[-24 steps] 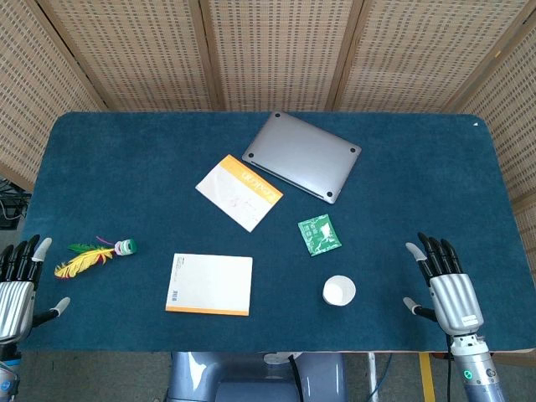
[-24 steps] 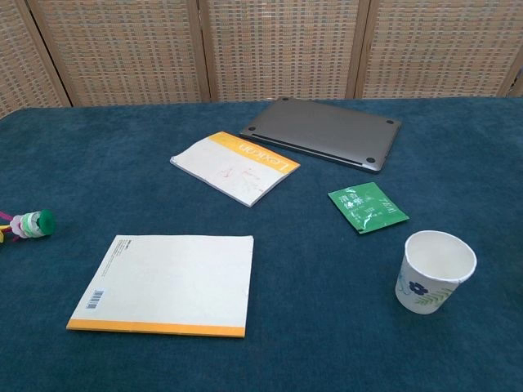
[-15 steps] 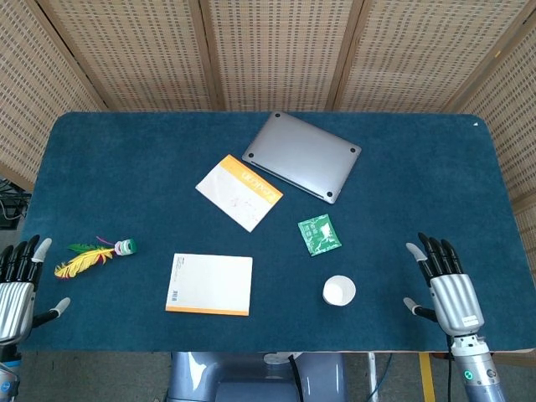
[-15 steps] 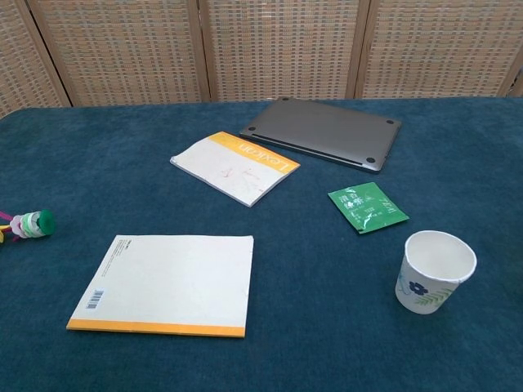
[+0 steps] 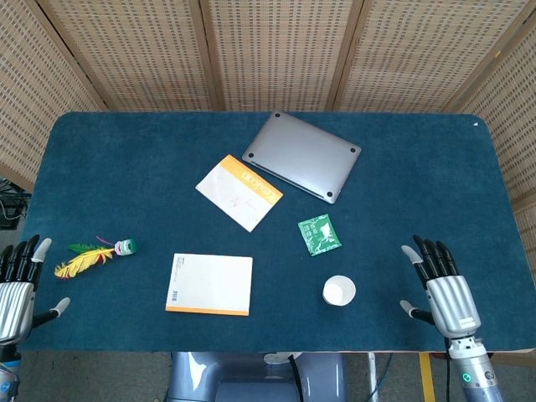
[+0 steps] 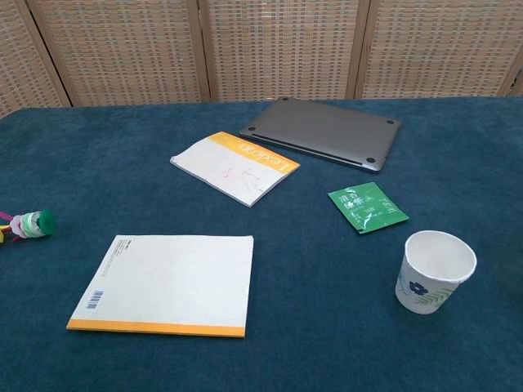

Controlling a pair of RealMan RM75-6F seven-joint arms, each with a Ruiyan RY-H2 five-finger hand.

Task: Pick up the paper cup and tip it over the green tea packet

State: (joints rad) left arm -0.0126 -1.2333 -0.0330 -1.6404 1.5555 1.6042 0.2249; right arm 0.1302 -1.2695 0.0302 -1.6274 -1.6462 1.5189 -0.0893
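Note:
A white paper cup with a blue flower print stands upright near the table's front edge. The green tea packet lies flat just behind it. My right hand hovers at the front right, well to the right of the cup, fingers spread and holding nothing. At the front left corner my left hand is likewise spread and empty. Neither hand shows in the chest view.
A closed grey laptop lies at the back centre. An orange-edged booklet lies left of the packet, and a white notebook sits left of the cup. A feathered shuttlecock toy rests near the left hand.
My right hand has shifted slightly left, toward the cup. Nothing else has moved.

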